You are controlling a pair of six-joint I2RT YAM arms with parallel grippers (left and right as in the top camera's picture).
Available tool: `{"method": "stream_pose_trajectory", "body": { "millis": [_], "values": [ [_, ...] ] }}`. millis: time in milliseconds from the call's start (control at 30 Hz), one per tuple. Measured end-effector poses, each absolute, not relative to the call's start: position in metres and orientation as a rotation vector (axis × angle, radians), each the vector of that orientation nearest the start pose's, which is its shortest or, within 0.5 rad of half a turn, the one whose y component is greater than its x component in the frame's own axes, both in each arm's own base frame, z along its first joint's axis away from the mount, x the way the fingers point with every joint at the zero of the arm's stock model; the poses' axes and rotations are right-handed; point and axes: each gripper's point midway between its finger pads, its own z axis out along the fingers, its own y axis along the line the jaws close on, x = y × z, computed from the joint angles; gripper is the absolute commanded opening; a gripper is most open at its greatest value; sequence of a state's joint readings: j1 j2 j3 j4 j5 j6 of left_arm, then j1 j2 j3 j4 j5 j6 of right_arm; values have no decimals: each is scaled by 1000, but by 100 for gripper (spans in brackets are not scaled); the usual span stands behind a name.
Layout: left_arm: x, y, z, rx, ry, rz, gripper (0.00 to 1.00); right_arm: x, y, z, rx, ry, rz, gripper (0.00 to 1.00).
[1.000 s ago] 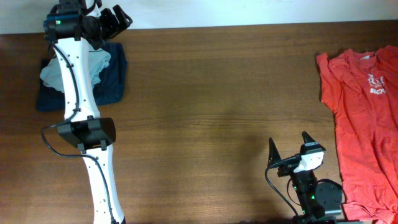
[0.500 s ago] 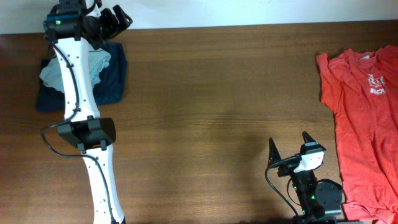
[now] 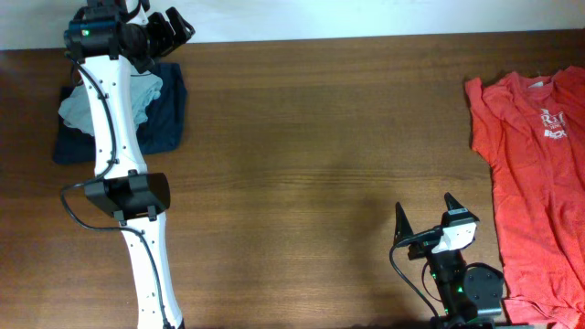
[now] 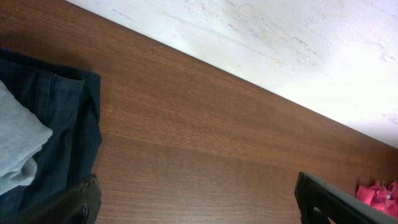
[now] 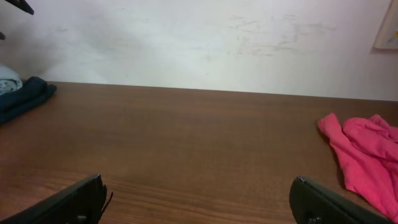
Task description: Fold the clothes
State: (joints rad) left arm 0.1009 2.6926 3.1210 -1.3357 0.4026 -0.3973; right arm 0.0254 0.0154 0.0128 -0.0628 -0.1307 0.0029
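Well, you had the table (image 3: 320, 137) bare across the wide stretch between the two pincers. The red shirt (image 3: 535, 183) lay unfolded just to the right of the right pincer (image 3: 424, 203), print up and collar end ahead of it, with part of it out of the overhead view. The navy piece (image 3: 169, 119) lay folded under the left arm, just behind the left pincer (image 3: 174, 27), with the grey shirt (image 3: 78, 110) resting on top. Both pincers stood spread wide and held nothing.

By my reading that pile was finished and the red shirt was the job in hand. To do it well, you needed to swing the right pincer to its right, come down on the shirt's nearest edge, pinch the cloth cleanly and drag the whole shirt toward the middle before any fold. The left pincer was well apart from it, so you needed to bring it across to hold the opposite edge flat.
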Motion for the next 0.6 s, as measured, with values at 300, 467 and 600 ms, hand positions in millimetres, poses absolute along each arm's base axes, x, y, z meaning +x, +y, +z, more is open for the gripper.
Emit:
{"method": "stream_pose_trajectory", "body": {
  "millis": [300,467,600],
  "values": [
    [602,-7,201,-442,2441,-625,99,244,29,161,-118,1633,129,99],
    [596,-7,199,-455,2467,-627,99,244,29,161,-119,1633,128,99],
    [579,-9,215,-466,2489,-627,99,244,29,161,-119,1633,128,99]
  ]
}}
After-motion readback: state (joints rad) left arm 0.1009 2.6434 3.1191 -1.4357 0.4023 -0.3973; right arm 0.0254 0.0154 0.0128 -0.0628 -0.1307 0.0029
